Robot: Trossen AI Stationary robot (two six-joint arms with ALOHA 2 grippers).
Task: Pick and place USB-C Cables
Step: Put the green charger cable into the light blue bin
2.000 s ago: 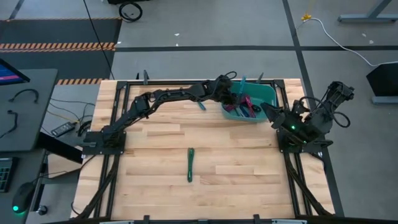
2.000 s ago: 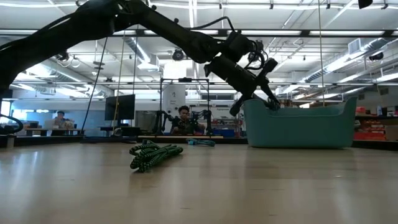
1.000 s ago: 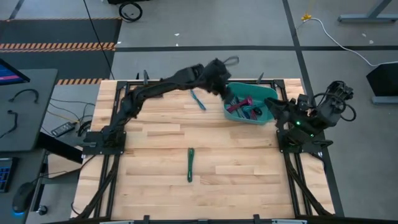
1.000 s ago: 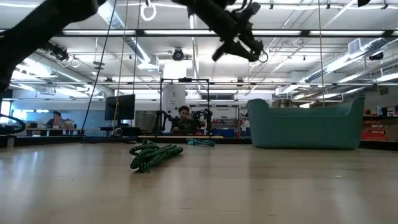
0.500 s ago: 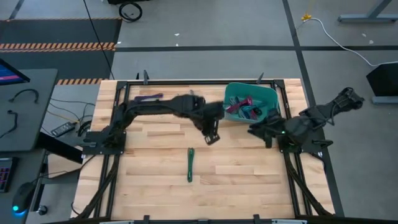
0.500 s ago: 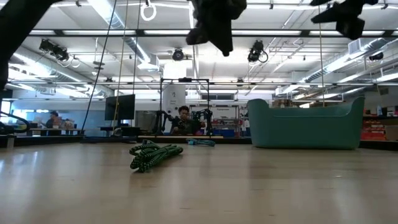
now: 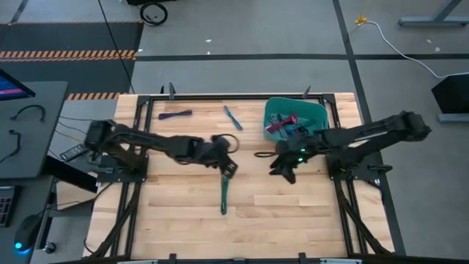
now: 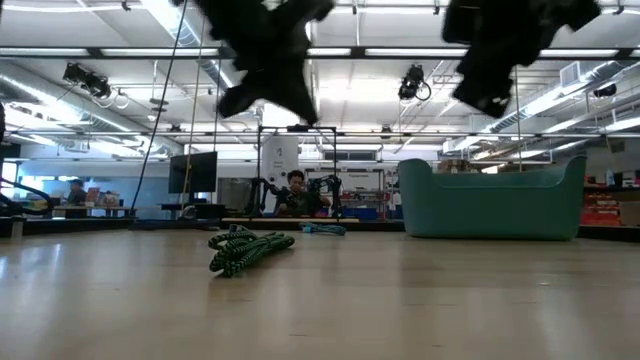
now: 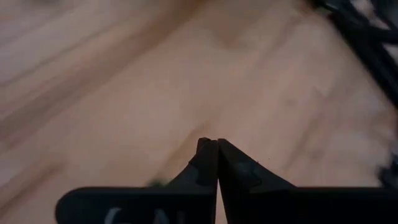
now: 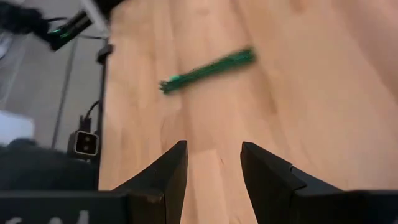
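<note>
A green-and-black cable bundle lies flat on the wood near the table's middle, seen also in the low view and the right wrist view. A purple bundle and a teal bundle lie near the far edge. The teal bin holds several more bundles. My left gripper hovers shut just beyond the green bundle's far end, its fingertips together. My right gripper hangs open to the right of that bundle, above bare wood.
The bin stands at the far right of the table. Black frame rails run along the table's sides. Bare wood lies around the green bundle and toward the near edge. People sit in the room beyond the far edge.
My left gripper has left the bin, swung toward the table's left and near edge, and come beside the green bundle's far end. My right arm has reached out from the right edge toward the table's middle. The cables on the table have stayed where they were.
</note>
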